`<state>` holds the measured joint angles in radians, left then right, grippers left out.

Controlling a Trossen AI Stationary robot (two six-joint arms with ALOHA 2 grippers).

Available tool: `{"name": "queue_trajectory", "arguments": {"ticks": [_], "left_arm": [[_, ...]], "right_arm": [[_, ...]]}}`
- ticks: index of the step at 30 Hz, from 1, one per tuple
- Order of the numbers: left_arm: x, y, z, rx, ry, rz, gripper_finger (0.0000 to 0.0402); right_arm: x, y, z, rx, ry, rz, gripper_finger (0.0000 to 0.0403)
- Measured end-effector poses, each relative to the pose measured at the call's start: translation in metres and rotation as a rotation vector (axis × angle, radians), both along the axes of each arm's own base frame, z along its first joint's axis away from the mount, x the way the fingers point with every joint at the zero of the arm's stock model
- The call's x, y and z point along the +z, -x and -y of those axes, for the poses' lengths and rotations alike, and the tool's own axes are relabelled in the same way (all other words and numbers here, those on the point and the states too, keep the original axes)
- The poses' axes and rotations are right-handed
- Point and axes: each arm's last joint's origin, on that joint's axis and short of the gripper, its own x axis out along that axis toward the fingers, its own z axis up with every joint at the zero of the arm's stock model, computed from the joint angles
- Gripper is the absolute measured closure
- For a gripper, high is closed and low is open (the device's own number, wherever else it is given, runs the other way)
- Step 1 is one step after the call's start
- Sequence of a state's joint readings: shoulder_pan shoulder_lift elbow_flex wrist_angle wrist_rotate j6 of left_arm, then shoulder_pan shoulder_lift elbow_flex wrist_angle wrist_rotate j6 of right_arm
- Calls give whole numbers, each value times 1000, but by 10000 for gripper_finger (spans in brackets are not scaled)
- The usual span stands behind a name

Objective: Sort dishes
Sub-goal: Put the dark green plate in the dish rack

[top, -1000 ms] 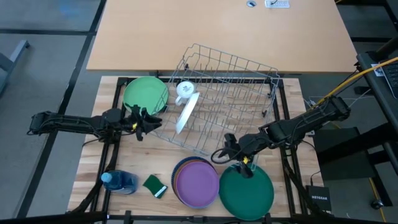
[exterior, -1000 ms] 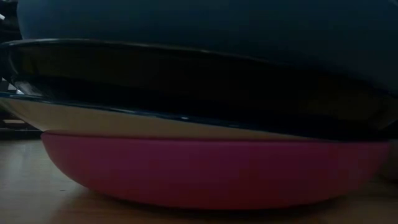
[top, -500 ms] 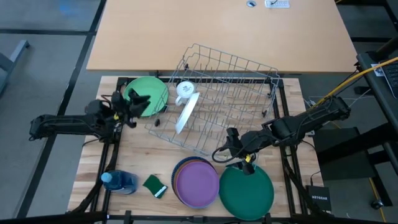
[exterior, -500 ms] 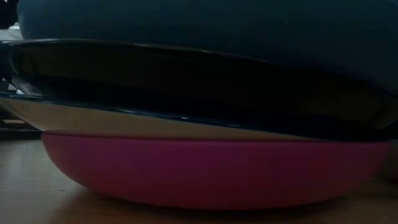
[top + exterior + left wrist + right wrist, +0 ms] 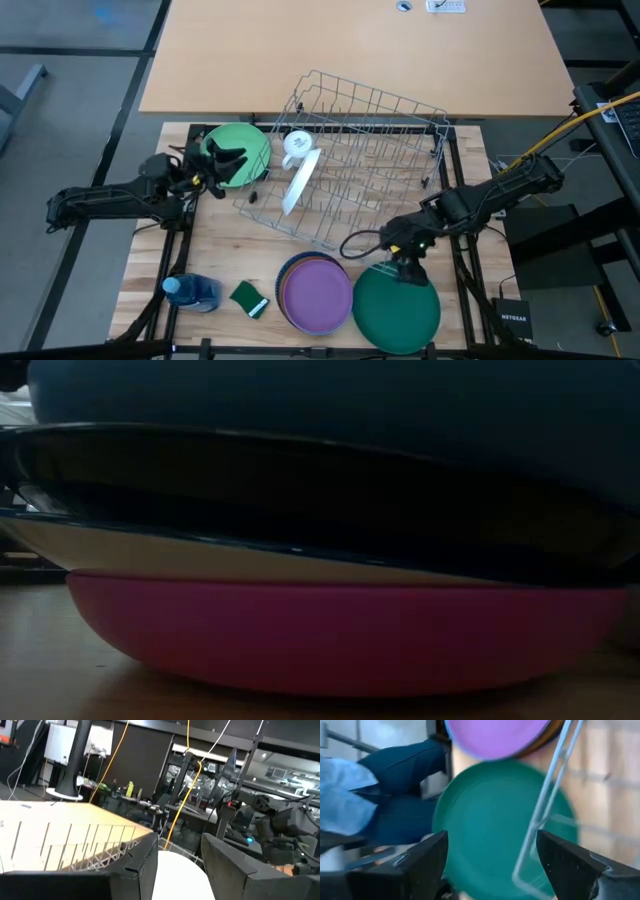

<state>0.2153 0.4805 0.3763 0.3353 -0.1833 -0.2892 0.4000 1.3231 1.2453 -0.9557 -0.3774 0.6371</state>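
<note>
A wooden surface [image 5: 200,240] carries everything here. A wire dish rack [image 5: 350,160] sits tilted across its middle. One white plate [image 5: 302,180] stands on edge inside the rack, with a small white mug [image 5: 296,145] beside it.

A dark green plate [image 5: 396,315] lies flat at the near right edge of the surface. Touching its left side is a stack of plates [image 5: 315,293], purple on top with blue and brown rims showing beneath. A light green plate [image 5: 235,152] lies flat at the far left, just beside the rack. A blue bottle [image 5: 192,292] and a small green sponge [image 5: 250,298] lie at the near left.

The right hand [image 5: 402,262] hovers at the far rim of the dark green plate, its fingers spread wide apart and holding nothing. The left hand [image 5: 222,160] is over the light green plate. Its fingers stand partly apart, and a pale rounded shape shows between them in the left wrist view, but I cannot tell whether they grip it.

The step in hand looks like picking up a flat plate to stand it in the rack. The next move likely calls for the right hand to lower, close on the dark green rim and lift.

A small black box at the near right corner reads NETGEAR [image 5: 512,320]. No other writing is readable.
</note>
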Motion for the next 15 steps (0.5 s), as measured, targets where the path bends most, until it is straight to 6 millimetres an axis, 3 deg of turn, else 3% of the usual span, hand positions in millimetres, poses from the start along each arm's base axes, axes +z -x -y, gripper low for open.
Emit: {"name": "queue_trajectory", "arguments": {"ticks": [5, 11, 15], "left_arm": [[-2, -1, 0, -4, 6, -19, 260], [-2, -1, 0, -5, 5, -20, 260], [-2, -1, 0, -5, 5, -19, 260]], "right_arm": [[-4, 11, -1, -59, -71, -207, 98], [-12, 48, -20, -184, 140, -475, 98], [-14, 71, -44, -299, 246, -490, 98]]}}
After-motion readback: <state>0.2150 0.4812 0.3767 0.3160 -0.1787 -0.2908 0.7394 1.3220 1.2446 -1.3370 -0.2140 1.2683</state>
